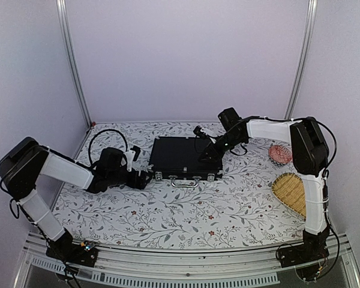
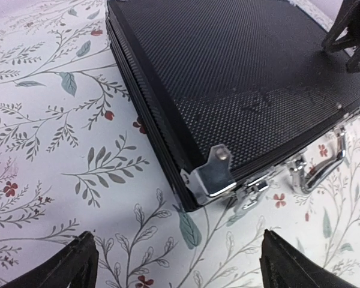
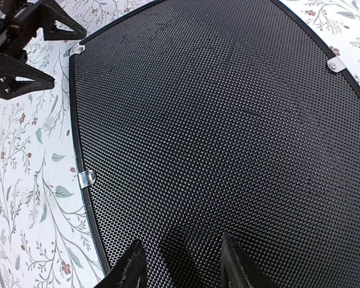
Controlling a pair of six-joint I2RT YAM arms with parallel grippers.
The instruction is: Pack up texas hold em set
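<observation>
The black case [image 1: 183, 157] of the texas hold em set lies flat on the floral cloth with its lid down. Its silver handle [image 1: 185, 183] and latches face the arms. Chips, dice and cards are out of view. My left gripper [image 1: 145, 178] hovers low over the cloth just off the case's front left corner [image 2: 213, 174], open wide and empty [image 2: 177, 255]. My right gripper [image 1: 210, 156] is down on the lid [image 3: 216, 120] near its right side. Its fingers stand partly apart with nothing between them [image 3: 180, 258].
A red patterned round dish [image 1: 280, 154] and a woven yellow basket [image 1: 290, 192] sit right of the case, beside the right arm. A black cable loops [image 1: 108, 135] behind the left gripper. Metal frame posts rise at both back corners.
</observation>
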